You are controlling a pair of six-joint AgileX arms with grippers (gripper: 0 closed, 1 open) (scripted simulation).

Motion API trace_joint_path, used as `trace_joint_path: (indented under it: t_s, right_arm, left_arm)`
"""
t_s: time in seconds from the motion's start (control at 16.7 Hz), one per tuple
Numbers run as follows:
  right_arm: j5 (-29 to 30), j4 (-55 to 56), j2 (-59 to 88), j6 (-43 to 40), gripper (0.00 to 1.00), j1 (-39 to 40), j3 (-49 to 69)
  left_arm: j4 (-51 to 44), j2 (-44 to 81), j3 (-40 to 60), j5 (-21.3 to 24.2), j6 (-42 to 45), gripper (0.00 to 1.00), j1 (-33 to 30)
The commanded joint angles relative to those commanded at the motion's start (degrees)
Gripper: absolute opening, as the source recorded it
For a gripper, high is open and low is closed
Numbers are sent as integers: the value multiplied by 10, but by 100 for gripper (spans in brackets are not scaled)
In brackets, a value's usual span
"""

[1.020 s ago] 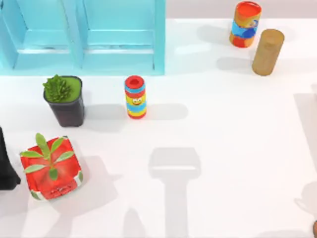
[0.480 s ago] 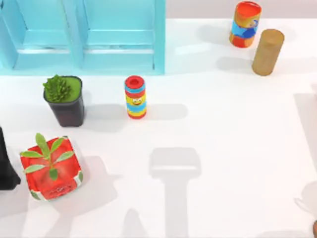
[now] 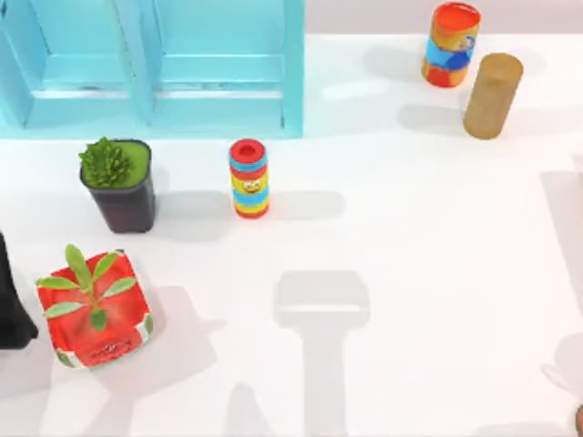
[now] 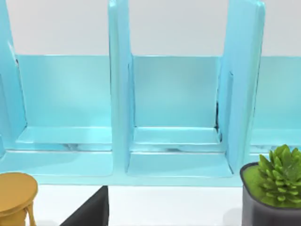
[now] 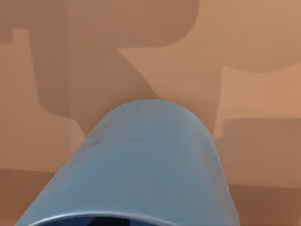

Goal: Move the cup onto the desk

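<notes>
Blue cup close before right wrist camera, smooth tapered wall up front, brown surface behind it crossed by shadows. Whether right pincer holds cup, or how its fingers stand: cannot tell.

White counter broad and flat. On it: striped cylinder upright near centre; second striped cylinder and tan cylinder just beside each other far right. Black pot with succulent and red pot with leafy plant at left. Turquoise cabinet far left.

Left arm at left edge; its pincer state: cannot tell.
</notes>
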Motion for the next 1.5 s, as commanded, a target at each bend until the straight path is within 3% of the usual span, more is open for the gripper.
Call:
trace_joint_path:
  t_s: [0.54, 1.14, 1.5]
  right_arm:
    - [0, 0, 0, 0, 2, 0, 0]
    - [0, -1, -2, 1, 0, 2, 1]
    - [0, -95, -69, 76, 0, 88, 50]
  left_arm:
    - [0, 0, 0, 0, 0, 100, 0]
    - [0, 0, 0, 0, 0, 100, 0]
    - [0, 0, 0, 0, 0, 100, 0]
